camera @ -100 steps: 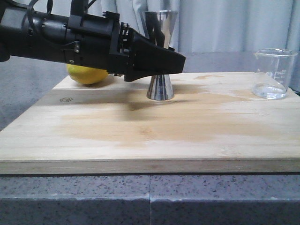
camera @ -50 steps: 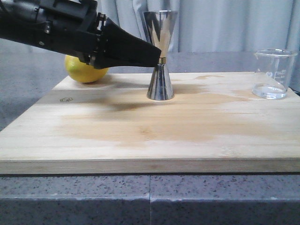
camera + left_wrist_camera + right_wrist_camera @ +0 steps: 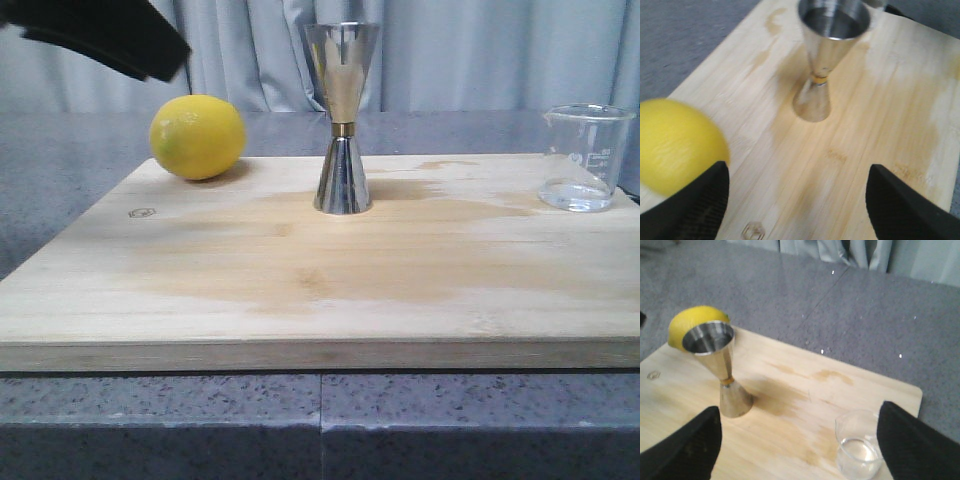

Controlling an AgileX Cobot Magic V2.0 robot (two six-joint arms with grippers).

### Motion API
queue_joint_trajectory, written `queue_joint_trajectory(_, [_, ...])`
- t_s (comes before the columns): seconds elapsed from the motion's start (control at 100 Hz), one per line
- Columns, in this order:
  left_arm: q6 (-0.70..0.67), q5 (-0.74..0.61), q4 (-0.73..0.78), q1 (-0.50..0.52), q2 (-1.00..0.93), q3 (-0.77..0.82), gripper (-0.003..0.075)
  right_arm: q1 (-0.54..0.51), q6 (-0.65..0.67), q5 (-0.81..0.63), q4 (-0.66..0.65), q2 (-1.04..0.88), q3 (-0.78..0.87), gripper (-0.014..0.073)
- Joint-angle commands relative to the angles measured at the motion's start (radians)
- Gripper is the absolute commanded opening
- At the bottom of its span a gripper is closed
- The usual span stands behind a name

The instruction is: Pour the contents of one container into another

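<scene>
one wooden board (image 3: 320,290) lies on the grey speckled counter (image 3: 60,190), and three things stand or lie on it: one steel jigger (image 3: 342,120), one glass beaker (image 3: 585,158) and one lemon (image 3: 197,136).

the jigger stands upright near the back middle of the board, with a thin gold band at its narrow waist. the beaker stands upright at the far right back corner, well apart from the jigger, with a little clear liquid in its bottom and white marks on its side. the lemon rests at the left back corner, on the other side of the jigger.

darker patches mark the wood around and in front of the jigger.

the left gripper (image 3: 795,200) is raised above the lemon's end of the board, its two black fingers (image 3: 695,205) spread wide with nothing between them. the right gripper (image 3: 800,450) hangs above the board with its two fingers (image 3: 920,445) also spread wide and holding nothing; the beaker is just beside one of them in its wrist view.
</scene>
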Motion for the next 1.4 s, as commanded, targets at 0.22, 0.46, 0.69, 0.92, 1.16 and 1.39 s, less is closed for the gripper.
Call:
queue_joint_trajectory(0.22, [-0.593, -0.031, 0.391, 0.085, -0.334, -0.028, 0.0526, -0.17, 0.001, 0.343, -0.09, -0.015, -0.15, 0.0574])
queue_joint_trajectory(0.46, [-1.005, 0.074, 0.745, 0.119, -0.484, -0.028, 0.0526, -0.319, 0.013, 0.483, -0.061, -0.048, -0.15, 0.0574])
queue_joint_trajectory(0.69, [-1.236, 0.131, 0.974, 0.119, -0.581, 0.008, 0.0526, -0.342, 0.155, 0.517, -0.175, -0.175, -0.144, 0.0574])
queue_joint_trajectory(0.92, [-1.279, 0.106, 0.991, 0.119, -0.65, 0.112, 0.0526, -0.342, 0.185, 0.553, -0.235, -0.264, -0.144, 0.0574])
queue_joint_trajectory(1.16, [-1.279, 0.093, 0.991, 0.119, -0.655, 0.12, 0.0526, -0.342, 0.185, 0.583, -0.236, -0.266, -0.144, 0.0574])
queue_joint_trajectory(1.39, [-1.279, 0.093, 0.991, 0.119, -0.655, 0.122, 0.0379, -0.342, 0.185, 0.58, -0.25, -0.266, -0.144, 0.0371])
